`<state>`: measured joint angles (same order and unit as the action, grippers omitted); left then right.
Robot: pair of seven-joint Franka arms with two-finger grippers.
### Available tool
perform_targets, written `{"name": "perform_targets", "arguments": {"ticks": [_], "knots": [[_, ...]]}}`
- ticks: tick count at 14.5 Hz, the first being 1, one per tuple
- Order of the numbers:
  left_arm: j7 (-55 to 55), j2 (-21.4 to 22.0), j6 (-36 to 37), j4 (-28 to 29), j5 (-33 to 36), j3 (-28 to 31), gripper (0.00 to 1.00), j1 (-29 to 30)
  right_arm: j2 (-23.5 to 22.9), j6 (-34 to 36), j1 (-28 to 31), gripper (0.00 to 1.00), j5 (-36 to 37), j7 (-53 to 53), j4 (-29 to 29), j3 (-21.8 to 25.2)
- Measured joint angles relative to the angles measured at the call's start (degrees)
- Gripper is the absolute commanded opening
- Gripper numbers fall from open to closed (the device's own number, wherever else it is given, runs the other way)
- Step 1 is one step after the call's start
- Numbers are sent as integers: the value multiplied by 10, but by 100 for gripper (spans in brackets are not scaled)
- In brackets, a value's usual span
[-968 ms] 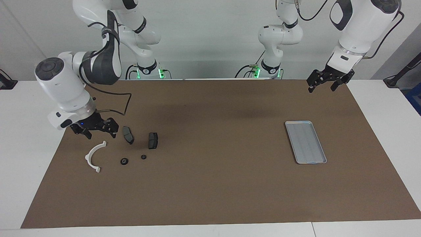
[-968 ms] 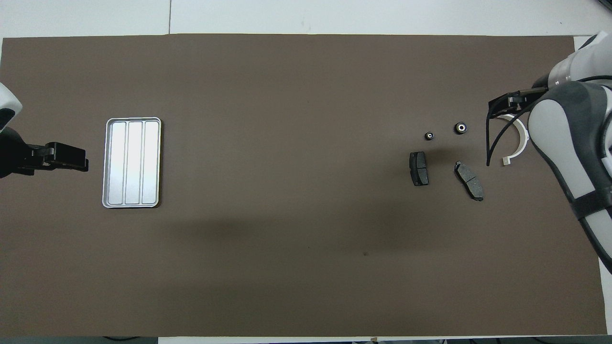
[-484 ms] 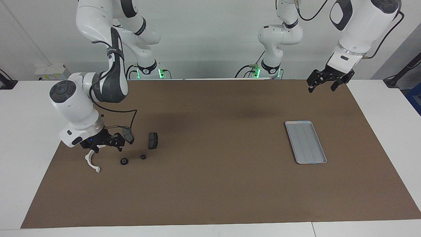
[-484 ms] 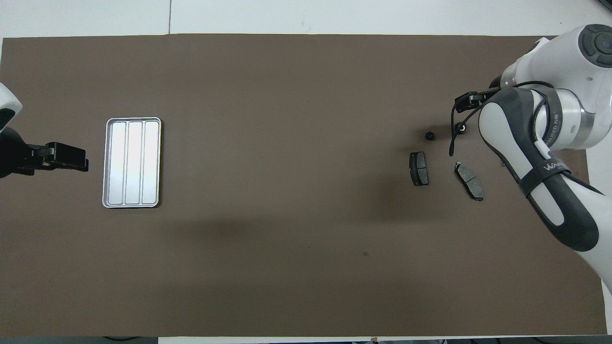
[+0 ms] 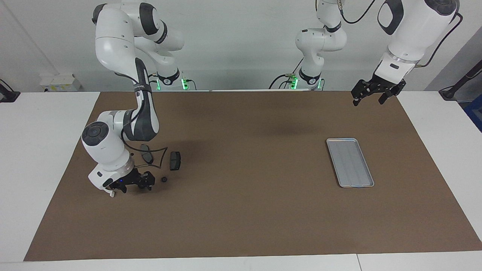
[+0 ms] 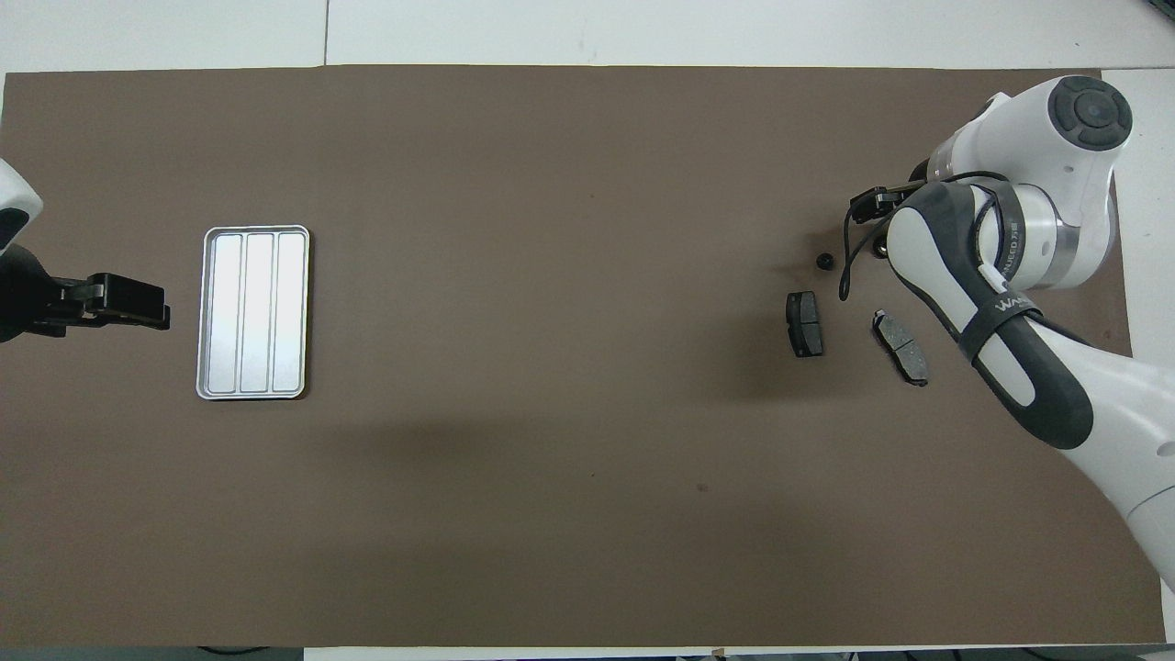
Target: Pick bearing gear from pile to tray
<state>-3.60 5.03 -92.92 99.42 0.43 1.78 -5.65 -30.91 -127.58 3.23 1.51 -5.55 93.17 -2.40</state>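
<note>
The pile lies at the right arm's end of the mat. My right gripper (image 5: 137, 185) is open and low over the mat, over the spot where the larger black round piece lay; that piece is partly hidden under it. The smaller black round piece (image 5: 164, 179) (image 6: 824, 262) lies just beside the gripper. Two dark grey brake pads (image 5: 175, 160) (image 5: 147, 153) lie nearer to the robots. Only one end of the white half-ring (image 5: 112, 194) shows under the hand. The silver tray (image 5: 350, 162) (image 6: 252, 312) lies at the left arm's end. My left gripper (image 5: 372, 94) (image 6: 128, 303) waits open in the air.
A brown mat (image 5: 244, 210) covers the white table (image 5: 34, 150). In the overhead view the right arm (image 6: 991, 275) covers the half-ring and part of the larger round piece. The brake pads also show there (image 6: 805, 323) (image 6: 901, 347).
My right gripper has come away from the robots and down, from beside the brake pad to over the larger black round piece, covering part of it and most of the half-ring. The left arm has not moved.
</note>
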Motion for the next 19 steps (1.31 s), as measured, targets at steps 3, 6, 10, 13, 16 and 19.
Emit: {"name": "perform_targets", "arguments": {"ticks": [3, 6, 10, 13, 16, 19], "knots": [[0, 0, 0, 0, 0, 0, 100, 0, 0, 0, 0, 96, 0, -13, 13, 0], [0, 0, 0, 0, 0, 0, 100, 0, 1, 0, 2, 95, 0, -26, 27, 1], [0, 0, 0, 0, 0, 0, 100, 0, 1, 0, 3, 95, 0, -31, 37, 2], [0, 0, 0, 0, 0, 0, 100, 0, 4, 0, 3, 68, 0, -32, 47, 2], [0, 0, 0, 0, 0, 0, 100, 0, 9, 0, 3, 0, 0, -32, 53, 2], [0, 0, 0, 0, 0, 0, 100, 0, 16, 0, 3, 0, 0, -32, 54, 2]]}}
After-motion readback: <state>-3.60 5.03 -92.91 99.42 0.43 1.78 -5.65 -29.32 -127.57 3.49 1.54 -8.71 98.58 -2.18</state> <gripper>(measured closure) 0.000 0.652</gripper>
